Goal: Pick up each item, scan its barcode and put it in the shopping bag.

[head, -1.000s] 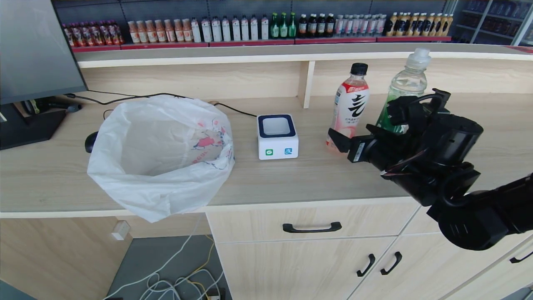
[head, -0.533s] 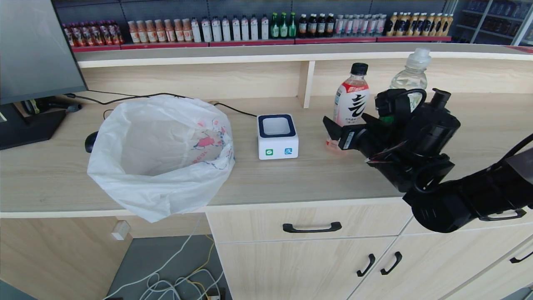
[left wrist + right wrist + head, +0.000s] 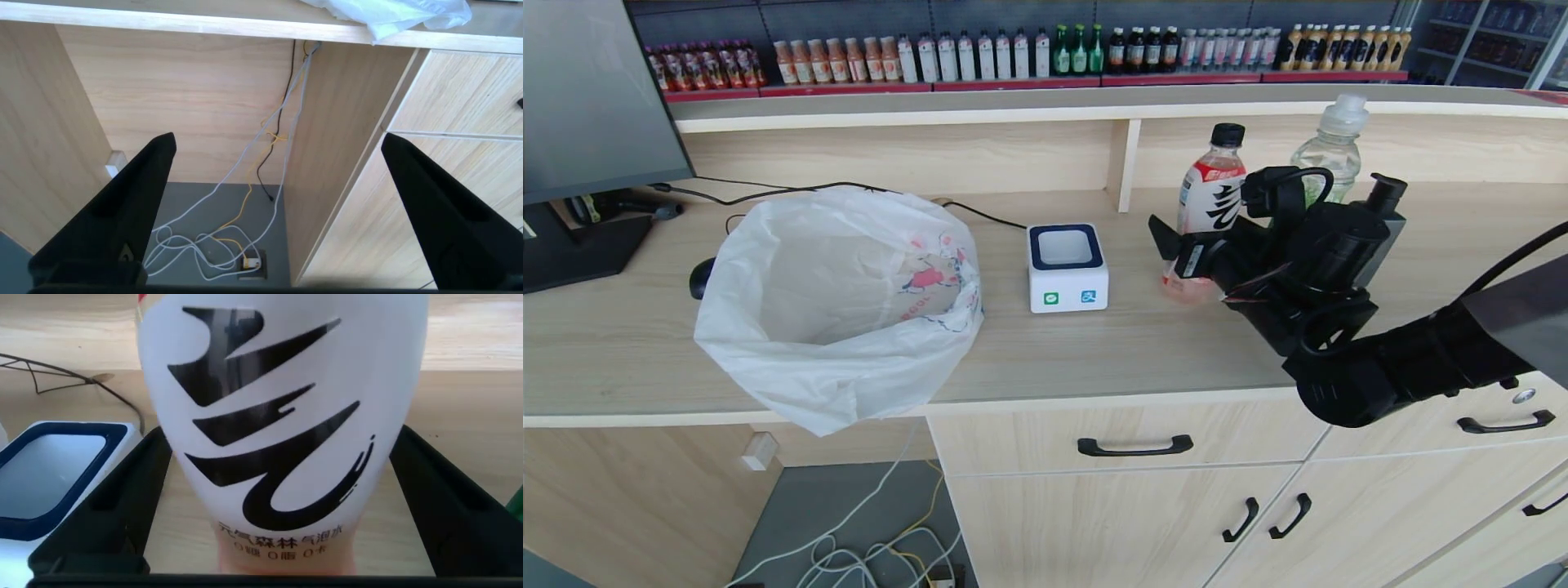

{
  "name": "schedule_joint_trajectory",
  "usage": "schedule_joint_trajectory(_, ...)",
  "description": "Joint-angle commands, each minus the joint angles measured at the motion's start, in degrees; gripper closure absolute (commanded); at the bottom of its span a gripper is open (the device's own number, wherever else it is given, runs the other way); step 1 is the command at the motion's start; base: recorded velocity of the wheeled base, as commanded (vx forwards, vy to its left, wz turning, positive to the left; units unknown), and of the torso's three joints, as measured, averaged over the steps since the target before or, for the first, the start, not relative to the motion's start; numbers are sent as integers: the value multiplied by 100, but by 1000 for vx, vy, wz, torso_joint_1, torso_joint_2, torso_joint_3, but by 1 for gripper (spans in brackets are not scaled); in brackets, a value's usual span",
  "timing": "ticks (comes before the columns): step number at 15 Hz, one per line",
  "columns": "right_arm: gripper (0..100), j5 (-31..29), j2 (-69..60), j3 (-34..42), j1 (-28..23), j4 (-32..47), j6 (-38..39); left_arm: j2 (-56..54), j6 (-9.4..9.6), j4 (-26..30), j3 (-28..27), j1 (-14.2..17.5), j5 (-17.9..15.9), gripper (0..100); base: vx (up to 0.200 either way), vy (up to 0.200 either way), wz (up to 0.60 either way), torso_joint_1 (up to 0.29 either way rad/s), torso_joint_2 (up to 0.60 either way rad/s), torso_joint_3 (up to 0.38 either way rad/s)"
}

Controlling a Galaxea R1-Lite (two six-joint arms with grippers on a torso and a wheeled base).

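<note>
Counter (image 3: 1143,343) of pale wood holds shopping bag (image 3: 768,359); stocked shelf (image 3: 1013,84) behind

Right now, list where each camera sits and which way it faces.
Head view: on the head, looking forward and down at the counter, bag, scanner, pink bottle and clear bottle; the right gripper shows.
Left wrist view: on the left wrist, low, facing the space under the counter and cables; the open left gripper frames it.
Right wrist view: on the right wrist, facing the pink bottle close up, flanked by the open right gripper.
Shared: head and right wrist views both show the pink bottle and scanner.
</note>
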Motion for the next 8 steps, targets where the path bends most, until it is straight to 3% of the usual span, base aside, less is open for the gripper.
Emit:
schedule_joint_trajectory(1, 0, 9, 18, -47, -63, -4, -2, -1, -3, 0, 0, 1, 1, 0, 0, 0, 0, 0, 0, 0)
schedule_joint_trajectory(5, 0, 1, 18, -170, -72, 5, -10, -1, -3, 0, 0, 1, 10, 0, 0, 0, 0, 0, 0, 0)
schedule_joint_trajectory(6, 100, -17, 18, -196, -72, -4, -28, -1, -3, 0, 0, 1, 1, 0, 0, 0, 0, 0, 0, 0)
schedule_joint_trajectory(8, 100, -17, 1, -161, -55, -4, -46, -1, -3, 0, 0, 1, 1, 0, 0, 0, 0, 0, 0, 0)
